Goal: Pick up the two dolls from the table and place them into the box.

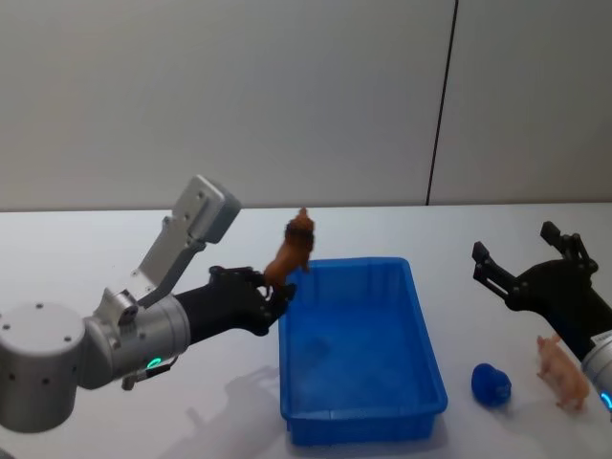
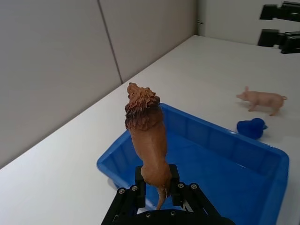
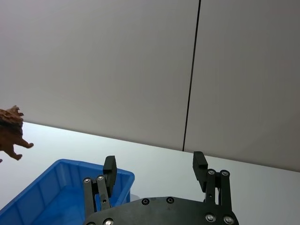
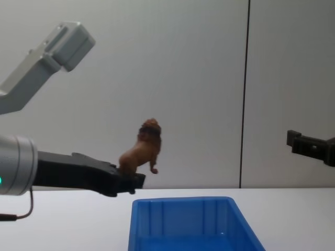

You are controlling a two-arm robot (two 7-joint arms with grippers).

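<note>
At the lower edge of the head view, the box (image 1: 356,344) sits on the white table (image 1: 96,249) with nothing inside it. To its right, in the lower right of the frame, a small blue object (image 1: 491,384) lies just beside the box, and the pale pink doll (image 1: 562,371), a pig figure, stands on its legs a little farther right. At centre left, the left gripper (image 1: 274,290) is closed on the hindquarters of the reddish-brown doll (image 1: 295,247), a lion figure. The lion is held head-up and clear of the table, at the box's upper left corner. The chest view shows it well above the rim. At the right edge of the head view, the right gripper (image 1: 521,253) hangs above the table beyond the pig with its jaws spread wide and nothing between them. A plain grey wall closes the upper part of the frame. Both dolls look like light, rigid moulded plastic with a smooth skin, so little force should hold them, though a narrow hold may let them pivot. The lion's body appears to be a sound grip point. For the pig, grip across the trunk. Avoid the thin legs, which would probably slip or tip the figure.
</note>
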